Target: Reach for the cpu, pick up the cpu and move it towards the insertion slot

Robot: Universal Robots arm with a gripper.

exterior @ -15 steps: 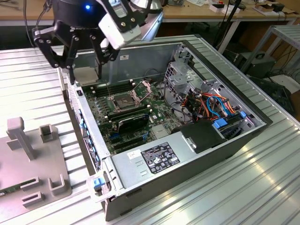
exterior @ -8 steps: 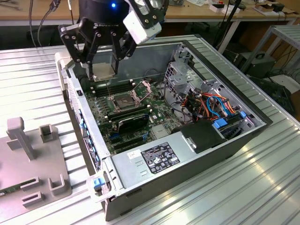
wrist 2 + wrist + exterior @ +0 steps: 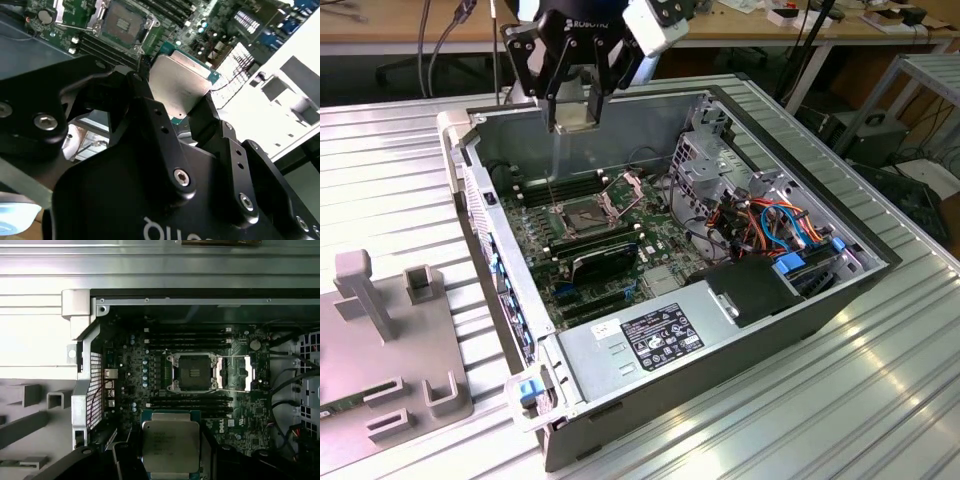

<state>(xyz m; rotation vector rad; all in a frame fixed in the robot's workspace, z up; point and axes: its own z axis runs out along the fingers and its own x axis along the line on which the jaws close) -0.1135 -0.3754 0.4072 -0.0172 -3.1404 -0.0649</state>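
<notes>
My gripper hangs above the open computer case, shut on the cpu, a flat square chip with a silver lid and green edge. In both wrist views the cpu sits clamped between black fingers. The insertion slot lies on the green motherboard, below the held cpu and a little toward the case's front. Its silver frame and bracket stand hinged open around a dull centre. The cpu is well above the slot, not touching it.
Long black memory slots flank the socket. A black heatsink block sits just in front of it. A metal drive cage, coloured cables and the power supply fill the case's other side. A grey fixture stands at the exterior view's left.
</notes>
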